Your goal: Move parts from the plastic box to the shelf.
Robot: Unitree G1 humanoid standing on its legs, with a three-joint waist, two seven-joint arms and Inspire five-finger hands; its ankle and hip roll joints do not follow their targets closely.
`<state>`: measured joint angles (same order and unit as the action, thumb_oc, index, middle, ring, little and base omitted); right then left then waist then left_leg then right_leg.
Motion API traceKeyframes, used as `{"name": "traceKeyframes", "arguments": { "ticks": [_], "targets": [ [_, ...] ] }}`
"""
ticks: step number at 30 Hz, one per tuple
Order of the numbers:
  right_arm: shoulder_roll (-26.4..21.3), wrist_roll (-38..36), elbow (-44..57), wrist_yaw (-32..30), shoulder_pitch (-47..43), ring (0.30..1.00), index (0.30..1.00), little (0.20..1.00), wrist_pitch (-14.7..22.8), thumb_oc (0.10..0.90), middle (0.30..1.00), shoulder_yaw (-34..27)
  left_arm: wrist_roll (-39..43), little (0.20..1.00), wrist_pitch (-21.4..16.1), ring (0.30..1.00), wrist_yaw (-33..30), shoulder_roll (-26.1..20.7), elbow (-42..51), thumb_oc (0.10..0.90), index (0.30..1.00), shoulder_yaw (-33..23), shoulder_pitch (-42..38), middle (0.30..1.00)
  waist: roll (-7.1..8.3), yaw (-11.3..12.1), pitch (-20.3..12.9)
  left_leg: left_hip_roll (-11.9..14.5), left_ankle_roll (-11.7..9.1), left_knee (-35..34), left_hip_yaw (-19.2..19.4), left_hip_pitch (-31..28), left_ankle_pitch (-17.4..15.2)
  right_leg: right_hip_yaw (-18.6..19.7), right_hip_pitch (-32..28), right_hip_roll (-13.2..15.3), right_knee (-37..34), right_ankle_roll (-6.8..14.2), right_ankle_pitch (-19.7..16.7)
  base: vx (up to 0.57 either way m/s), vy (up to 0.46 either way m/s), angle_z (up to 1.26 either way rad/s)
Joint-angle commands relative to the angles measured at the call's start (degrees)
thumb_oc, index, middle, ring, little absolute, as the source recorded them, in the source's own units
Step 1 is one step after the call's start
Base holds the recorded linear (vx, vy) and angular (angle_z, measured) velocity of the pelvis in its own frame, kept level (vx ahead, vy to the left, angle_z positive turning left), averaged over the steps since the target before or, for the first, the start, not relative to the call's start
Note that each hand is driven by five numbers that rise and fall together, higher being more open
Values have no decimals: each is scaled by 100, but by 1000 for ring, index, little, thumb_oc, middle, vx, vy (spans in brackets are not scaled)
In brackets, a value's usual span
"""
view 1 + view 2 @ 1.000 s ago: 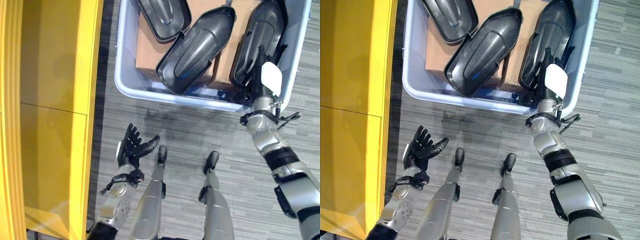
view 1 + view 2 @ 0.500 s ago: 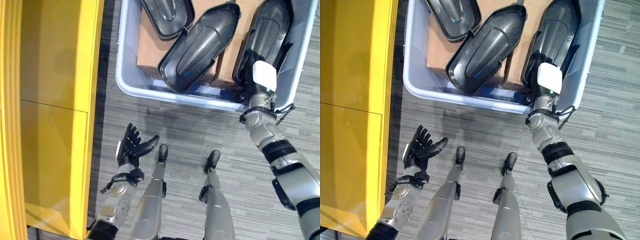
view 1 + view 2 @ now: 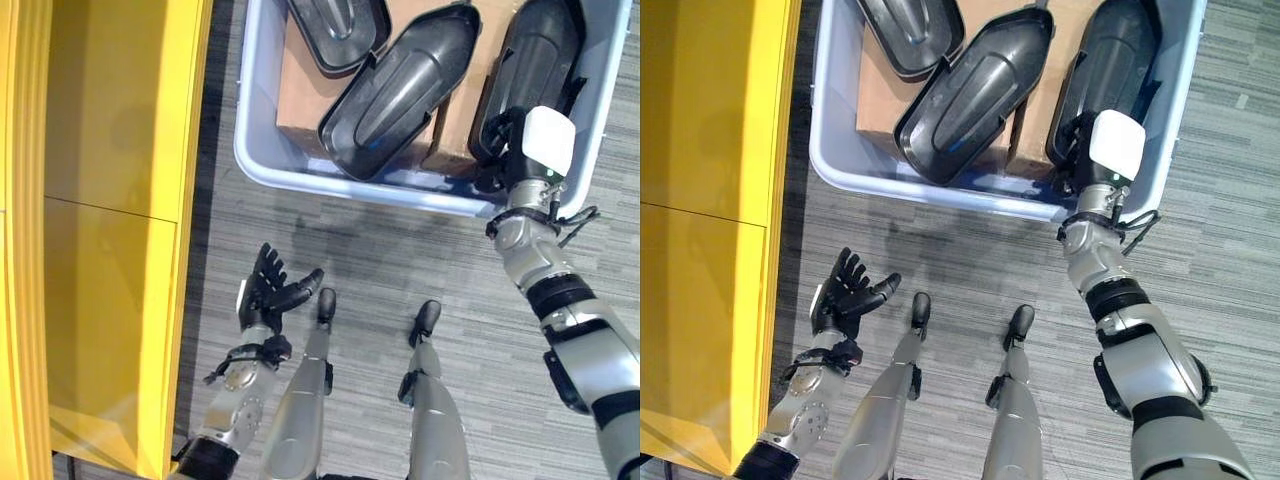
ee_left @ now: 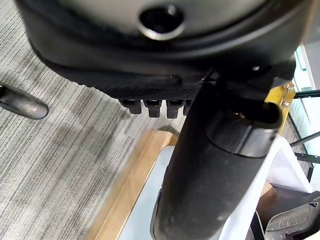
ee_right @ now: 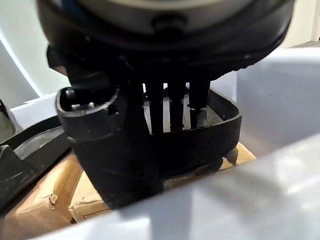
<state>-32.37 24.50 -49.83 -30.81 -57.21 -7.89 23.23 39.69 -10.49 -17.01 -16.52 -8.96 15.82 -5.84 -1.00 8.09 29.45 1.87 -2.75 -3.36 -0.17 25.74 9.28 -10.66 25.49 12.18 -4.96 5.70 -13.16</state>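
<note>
Right wrist view — right hand (image 5: 115, 145) fingers (image 5: 172, 107) hooked over black part's (image 5: 220, 127) rim — grasping it.

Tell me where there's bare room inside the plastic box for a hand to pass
Little. Three black parts lie packed over brown cartons in the plastic box. Bare patches: the strip of carton by the box's left wall, and a narrow gap along the near wall. The right end is crowded: the right hand reaches into the rightmost part.

A wood-edged pale table carries the pale plastic box (image 3: 250, 150); the yellow shelf (image 3: 110, 230) stands just beside it.
</note>
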Motion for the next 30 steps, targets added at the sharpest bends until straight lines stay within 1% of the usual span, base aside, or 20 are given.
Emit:
{"name": "traceKeyframes", "arguments": {
  "ticks": [1,2,3,4,5,7,8,9,11,12,19,20,24,25,26,30],
  "targets": [
    [-62,-296,-71,333,163,300,300,300,-7,400,300,320,-197,1000,-421,1000,8,-42,573,900,1000,8,71,1000,-170,14,34,63,196,-124,51,-61,-220,-2,-550,284,241,203,558,0,0,0],
    [-63,-294,-62,335,172,300,300,300,-11,400,300,315,-197,1000,-421,1000,8,-43,573,900,1000,10,73,1000,-170,15,34,63,196,-125,50,-64,-220,-3,-554,284,240,203,559,0,0,0],
    [-50,-365,176,254,254,300,300,300,-11,400,300,197,-210,1000,-412,1000,-14,-39,563,900,1000,-7,66,1000,-151,0,34,69,196,-122,45,-111,-229,4,-599,284,242,203,557,0,0,0],
    [42,-529,518,88,449,300,300,300,-17,400,300,-67,-218,1000,-393,1000,-69,-28,562,900,1000,-44,66,1000,-126,-26,34,69,201,-119,59,-189,-247,6,-667,282,245,202,562,0,0,0],
    [72,-538,721,44,555,300,300,300,-15,400,300,-149,-221,1000,-378,1000,-85,-17,565,900,1000,-65,65,1000,-114,-42,34,69,205,-113,58,-234,-257,14,-700,277,254,199,568,0,0,0],
    [66,-440,1095,20,781,300,300,300,-47,400,300,-243,-235,1000,-351,1000,-89,-22,544,900,1000,-77,62,1000,-81,-69,34,80,209,-102,60,-320,-275,14,-783,282,263,198,584,0,0,0],
    [65,-433,1113,25,800,300,300,300,-56,400,300,-254,-235,1000,-351,1000,-89,-24,544,900,1000,-72,67,1000,-81,-66,34,79,209,-105,59,-328,-276,11,-794,283,260,199,585,0,0,0],
    [35,-322,1436,0,961,300,300,300,-63,400,300,-353,-261,1000,-328,1000,-80,-45,537,900,1000,-105,58,1000,-67,-83,20,83,207,-97,54,-418,-293,8,-878,290,267,200,587,-1,1,-4],
    [17,-285,1710,-55,1134,300,300,300,-62,400,300,-511,-277,1000,-316,1000,-75,-62,534,900,1000,-138,100,1000,-43,-96,-39,81,205,-100,44,-496,-307,-2,-959,293,259,200,587,0,0,0],
    [37,-315,2021,-131,1306,300,300,300,-42,400,300,-701,-276,1000,-298,1000,-79,-72,542,900,1000,-171,138,1000,-17,-119,-109,85,200,-106,41,-560,-317,-13,-1024,295,245,210,585,5,0,4],
    [31,-270,2757,-185,1682,300,300,300,18,400,300,-973,-303,1000,-234,1000,-55,-127,514,900,1000,-197,236,1000,81,-134,-293,101,198,-115,54,-776,-361,-47,-1248,285,182,214,569,1,1,1],
    [23,-234,3025,-168,1791,300,300,300,58,400,300,-1037,-312,1000,-210,1000,-50,-129,451,900,1000,-229,259,1000,140,-152,-398,111,198,-121,57,-864,-381,-51,-1322,267,168,215,573,0,0,0],
    [-57,-97,3439,-87,1947,300,300,300,119,400,300,-1144,-330,1000,-168,1000,-8,-200,483,900,1000,-340,372,1000,265,-166,-600,129,207,-132,75,-1074,-423,-58,-1532,239,118,226,579,8,-5,0],
    [-197,47,3675,-35,1983,300,300,300,153,400,300,-1185,-341,1000,-138,1000,28,-209,458,900,1000,-402,426,1000,336,-174,-722,147,205,-135,85,-1177,-439,-68,-1640,230,111,234,576,19,-24,-3],
    [-197,52,3687,-28,1994,300,300,300,149,400,300,-1190,-342,1000,-137,1000,30,-209,460,900,1000,-401,430,1000,334,-174,-717,147,205,-137,84,-1187,-441,-70,-1652,230,107,235,576,33,-22,-2],
    [-344,198,4087,21,2085,300,300,300,246,400,300,-1308,-372,1000,-107,1000,111,-246,440,900,1000,-521,570,1000,450,-178,-957,170,207,-164,97,-1393,-485,-94,-1861,201,44,249,579,0,0,0]
  ]
}}
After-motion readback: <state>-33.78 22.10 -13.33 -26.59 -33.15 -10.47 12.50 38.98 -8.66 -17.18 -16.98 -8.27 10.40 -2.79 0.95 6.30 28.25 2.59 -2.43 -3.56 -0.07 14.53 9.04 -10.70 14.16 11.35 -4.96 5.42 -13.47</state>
